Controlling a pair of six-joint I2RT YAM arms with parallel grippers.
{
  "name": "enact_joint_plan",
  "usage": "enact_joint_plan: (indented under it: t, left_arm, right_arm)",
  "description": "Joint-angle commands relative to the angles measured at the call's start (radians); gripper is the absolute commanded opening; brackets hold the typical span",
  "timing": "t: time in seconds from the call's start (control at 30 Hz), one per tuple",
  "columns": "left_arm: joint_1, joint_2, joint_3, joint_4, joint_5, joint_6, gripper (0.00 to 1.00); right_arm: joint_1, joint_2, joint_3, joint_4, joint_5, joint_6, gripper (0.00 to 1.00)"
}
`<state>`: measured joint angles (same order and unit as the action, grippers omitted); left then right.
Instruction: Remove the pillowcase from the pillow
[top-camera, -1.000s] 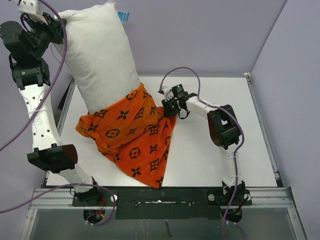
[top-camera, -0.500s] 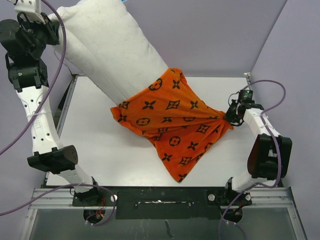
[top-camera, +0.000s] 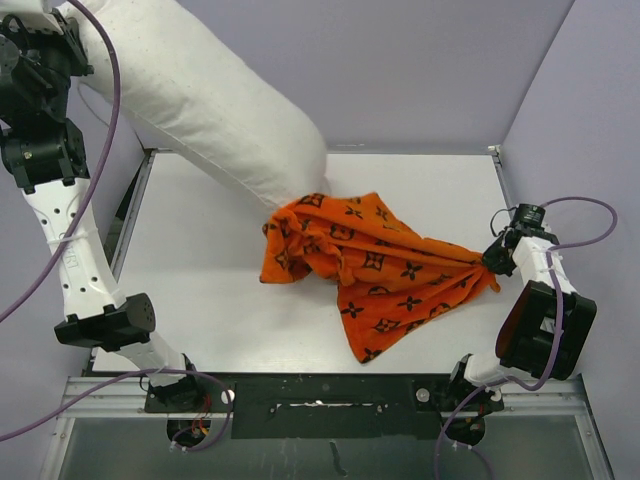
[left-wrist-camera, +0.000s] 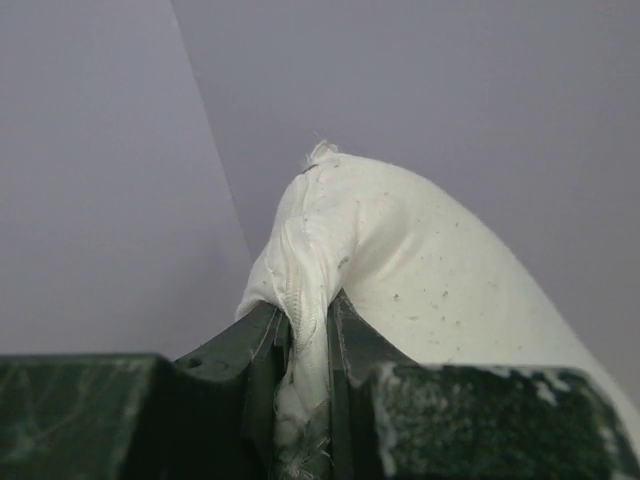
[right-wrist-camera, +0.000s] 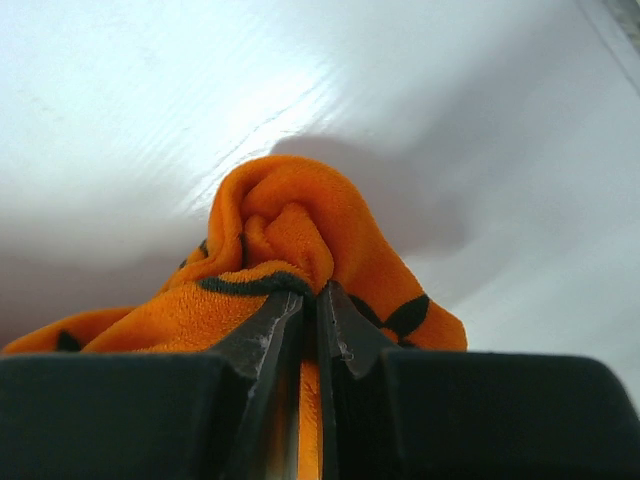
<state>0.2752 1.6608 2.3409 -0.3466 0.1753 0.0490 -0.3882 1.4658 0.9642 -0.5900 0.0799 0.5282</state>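
Pillow (top-camera: 210, 110) held high at far left; pillowcase (top-camera: 370, 265) stretched right.
Your left gripper (left-wrist-camera: 308, 335) is clamped on the pillow's top edge to hang it clear. Your right gripper (top-camera: 497, 255) is clamped on bunched pillowcase fabric near the right edge of the table (top-camera: 200, 270), so the cover can slide off the low tip.

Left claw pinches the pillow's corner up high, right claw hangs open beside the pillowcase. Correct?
No: the right claw is not open. It is shut on a bunched fold of the pillowcase, as the right wrist view shows. The left claw does pinch a corner of the pillow up high.
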Motion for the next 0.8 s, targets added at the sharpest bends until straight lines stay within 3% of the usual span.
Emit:
enact_joint_plan:
  t: [0.0, 0.1, 0.23, 0.37, 0.6, 0.77]
  left_arm:
    - [0.032, -0.096, -0.01, 0.262, -0.09, 0.042, 0.0]
    - [0.033, -0.093, -0.004, 0.231, -0.052, -0.008, 0.0]
    - [0.03, -0.108, -0.022, 0.175, 0.111, -0.13, 0.0]
    - [-0.045, -0.11, -0.028, 0.13, 0.26, -0.232, 0.0]
    - [-0.366, -0.106, 0.068, 0.08, 0.294, -0.168, 0.0]
    - [-0.416, -0.104, 0.181, 0.06, 0.279, -0.197, 0.0]
  right_arm:
    - [-0.012, -0.022, 0.04, 0.027, 0.105, 0.008, 0.0]
    - [-0.015, -0.022, 0.051, 0.027, 0.106, 0.023, 0.0]
    - [-0.002, -0.051, 0.062, 0.062, 0.087, 0.032, 0.0]
    - [0.077, -0.07, 0.112, 0.058, 0.15, -0.013, 0.02]
    - [0.158, -0.149, 0.143, 0.076, 0.218, -0.065, 0.29]
    - [0.221, -0.203, 0.164, 0.08, 0.302, -0.106, 0.43]
